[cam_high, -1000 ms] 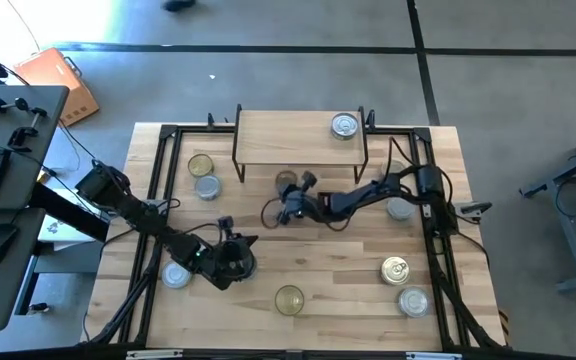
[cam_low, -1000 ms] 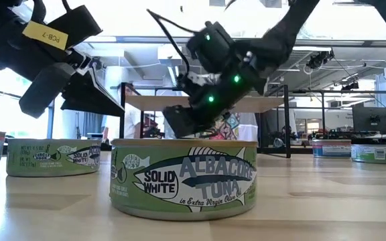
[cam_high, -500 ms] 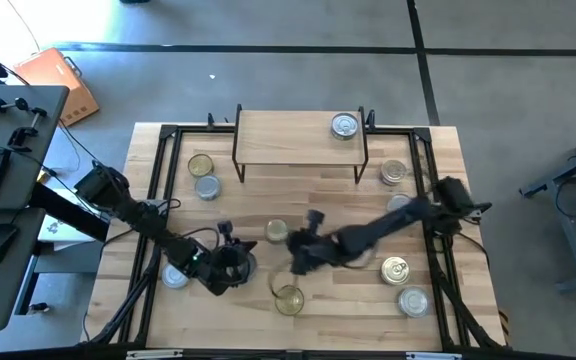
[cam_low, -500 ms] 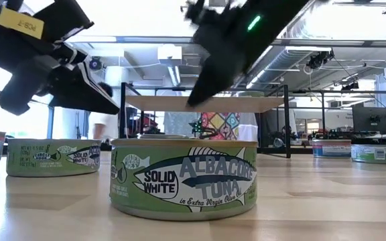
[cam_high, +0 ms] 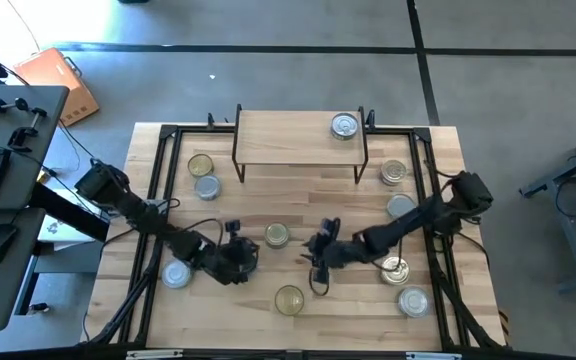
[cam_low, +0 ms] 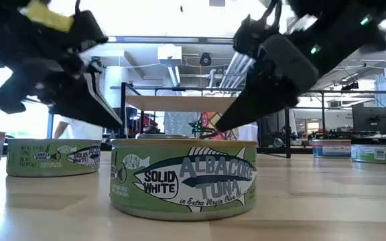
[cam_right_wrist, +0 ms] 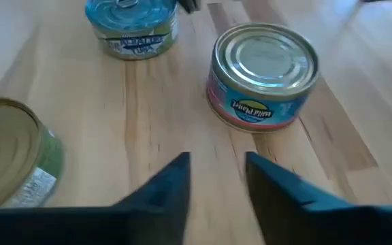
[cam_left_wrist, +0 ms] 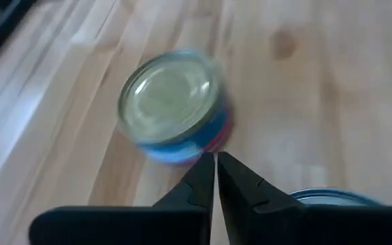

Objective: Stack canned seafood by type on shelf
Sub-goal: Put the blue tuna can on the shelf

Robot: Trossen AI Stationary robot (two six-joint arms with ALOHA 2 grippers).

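Right gripper (cam_high: 321,262) moved from below the shelf (cam_high: 298,138) to lower centre of frame; a gold-topped tin (cam_high: 277,234) now sits mid-table.

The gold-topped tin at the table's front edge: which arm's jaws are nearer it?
Right. The right gripper hovers just beside the gold-topped tin; the left gripper is farther off.

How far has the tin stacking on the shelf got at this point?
Barely started. Done: one silver-topped tin sits on the shelf, with nothing stacked on it. In hand: nothing; the left gripper is shut and empty, and the right gripper is open over bare wood, between the tins. Left: ten tins on the table, among them the gold-topped tin at the front edge and a tin between the grippers.
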